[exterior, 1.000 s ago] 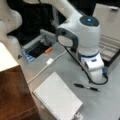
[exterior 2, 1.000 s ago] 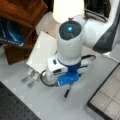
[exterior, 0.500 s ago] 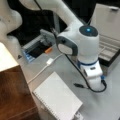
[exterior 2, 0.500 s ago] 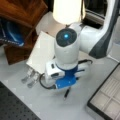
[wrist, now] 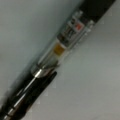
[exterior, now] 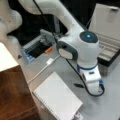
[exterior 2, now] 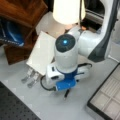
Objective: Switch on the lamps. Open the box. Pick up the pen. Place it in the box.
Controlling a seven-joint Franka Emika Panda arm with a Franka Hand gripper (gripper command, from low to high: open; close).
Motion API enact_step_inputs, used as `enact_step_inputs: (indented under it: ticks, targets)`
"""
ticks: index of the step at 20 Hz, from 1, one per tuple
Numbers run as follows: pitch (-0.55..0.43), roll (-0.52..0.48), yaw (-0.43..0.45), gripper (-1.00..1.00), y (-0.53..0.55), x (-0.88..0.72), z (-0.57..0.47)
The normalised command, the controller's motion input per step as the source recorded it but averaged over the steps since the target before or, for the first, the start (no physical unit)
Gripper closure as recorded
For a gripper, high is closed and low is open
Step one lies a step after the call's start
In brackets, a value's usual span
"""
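The lamp (exterior 2: 67, 11) glows cream-white at a front view's top; its lit shade also shows at a front view's left edge (exterior: 7, 59). The box stands open, its lid (exterior: 108, 22) raised over the grey divided tray (exterior: 107, 51), whose corner also shows (exterior 2: 108, 96). The slim black pen (wrist: 60, 50) lies on the grey table and fills the wrist view diagonally, very close. My gripper (exterior: 94, 86) (exterior 2: 65, 86) hangs straight over it, low down. Only a short black end of the pen (exterior: 78, 85) (exterior 2: 66, 94) sticks out from under the hand. The fingers are hidden.
A white notebook (exterior: 57, 97) (exterior 2: 43, 52) lies just beside the pen. Metal clips (exterior 2: 30, 78) lie at its corner. A white cable (exterior: 41, 71) and an open grey case (exterior: 37, 48) lie behind; a wooden block (exterior: 12, 92) stands at a front view's left.
The arm has come down toward the table over the pen, so less of the pen shows from under the hand.
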Motion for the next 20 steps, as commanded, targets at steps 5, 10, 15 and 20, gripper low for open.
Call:
enact_step_inputs:
  ticks: [5, 10, 15, 20]
  targets:
    - [-0.106, -0.039, -0.062, -1.0, 0.13, -0.01, -0.2]
    - [-0.12, -0.08, -0.046, -1.0, 0.12, -0.06, -0.12]
    - [-0.14, -0.092, -0.04, 1.0, 0.11, -0.1, -0.1]
    - [-0.178, -0.094, -0.023, 1.0, 0.1, -0.09, -0.16]
